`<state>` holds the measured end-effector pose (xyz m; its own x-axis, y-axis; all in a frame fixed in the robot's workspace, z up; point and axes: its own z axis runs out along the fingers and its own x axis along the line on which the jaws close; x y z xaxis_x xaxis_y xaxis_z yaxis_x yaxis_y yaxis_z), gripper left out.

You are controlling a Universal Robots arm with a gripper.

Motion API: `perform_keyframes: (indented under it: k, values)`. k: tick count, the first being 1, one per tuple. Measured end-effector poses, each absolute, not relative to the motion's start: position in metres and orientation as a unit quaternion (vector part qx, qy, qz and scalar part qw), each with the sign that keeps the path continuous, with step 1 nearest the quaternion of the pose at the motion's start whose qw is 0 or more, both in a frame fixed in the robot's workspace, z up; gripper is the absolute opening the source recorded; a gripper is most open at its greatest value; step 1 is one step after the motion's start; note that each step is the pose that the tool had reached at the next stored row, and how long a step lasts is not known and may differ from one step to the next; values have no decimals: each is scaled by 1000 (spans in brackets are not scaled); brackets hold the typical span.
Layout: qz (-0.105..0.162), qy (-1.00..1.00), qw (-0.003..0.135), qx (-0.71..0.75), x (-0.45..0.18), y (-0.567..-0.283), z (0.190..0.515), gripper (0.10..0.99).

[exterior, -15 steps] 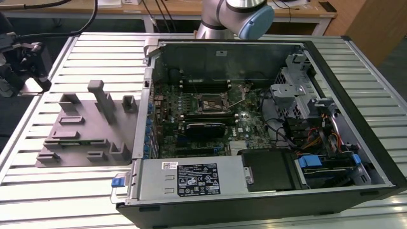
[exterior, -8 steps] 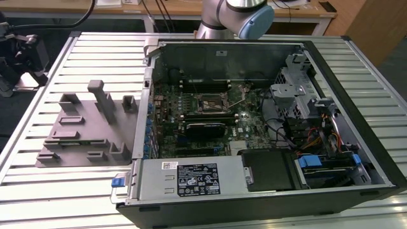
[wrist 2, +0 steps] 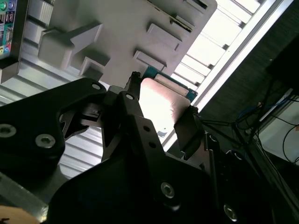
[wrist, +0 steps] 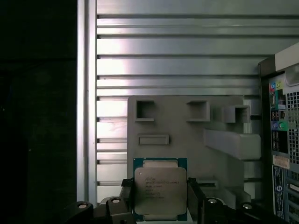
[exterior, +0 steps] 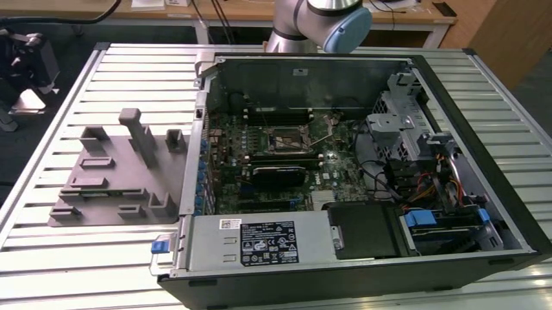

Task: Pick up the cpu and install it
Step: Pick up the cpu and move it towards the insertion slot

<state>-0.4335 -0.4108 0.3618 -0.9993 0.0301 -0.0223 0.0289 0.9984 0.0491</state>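
Silver arm (exterior: 289,26) w/ blue cap (exterior: 345,29), black screwed hand (wrist 2: 161,105).

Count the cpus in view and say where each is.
1. The cpu is clamped in the gripper, with the grey fixture behind it in both wrist views. Others may be hidden inside the case.

Parts holder (exterior: 112,174) on table (exterior: 52,258), computer case (exterior: 302,84) beside it at the exterior view's right, cpu (wrist: 160,190) between fingers (wrist: 194,198) over holder
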Motion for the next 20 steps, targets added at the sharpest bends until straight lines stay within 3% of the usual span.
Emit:
perform_keyframes:
  k: [20]
  values:
    - [24,1000,12,15,-433,-411,390,541]
